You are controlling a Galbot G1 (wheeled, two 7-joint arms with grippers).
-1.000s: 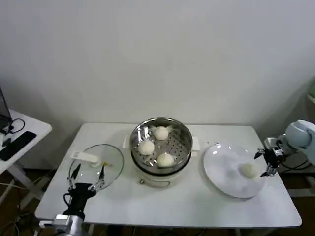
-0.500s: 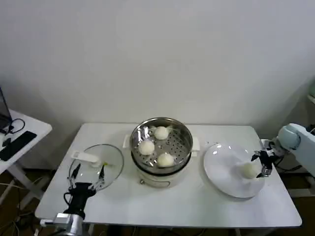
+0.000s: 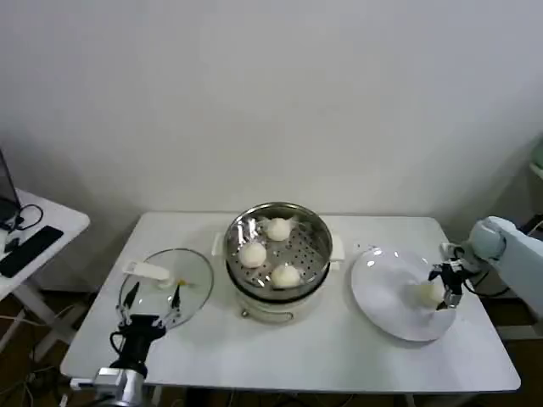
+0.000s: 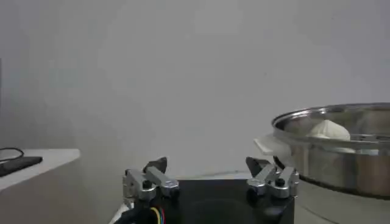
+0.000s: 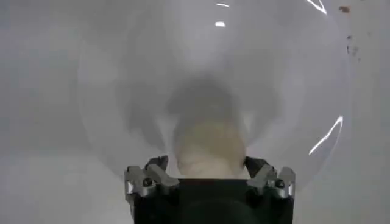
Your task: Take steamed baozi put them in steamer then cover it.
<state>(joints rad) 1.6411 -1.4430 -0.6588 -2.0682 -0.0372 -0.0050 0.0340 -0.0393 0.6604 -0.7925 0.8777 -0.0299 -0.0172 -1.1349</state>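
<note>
Three steamed baozi (image 3: 277,228) lie in the shiny steamer (image 3: 318,254) at the table's middle. A further baozi (image 3: 425,292) rests on a white plate (image 3: 382,288) to the right. My right gripper (image 3: 443,288) stands open low over the plate, one finger on each side of this bun. In the right wrist view the baozi (image 5: 210,146) sits between the open gripper's (image 5: 207,167) fingers, close to both. The glass cover (image 3: 165,284) with its white handle lies flat on the table at left. My left gripper (image 3: 153,318) rests open beside it, near the front edge.
A side table (image 3: 34,229) with dark cables stands at far left. The left wrist view looks past the open left gripper (image 4: 208,167) to the steamer (image 4: 341,152), with a baozi (image 4: 328,129) inside. Bare tabletop lies in front of the steamer.
My right gripper has moved leftward and down from the plate's outer edge until its fingers straddle the baozi. The left arm has stayed still.
</note>
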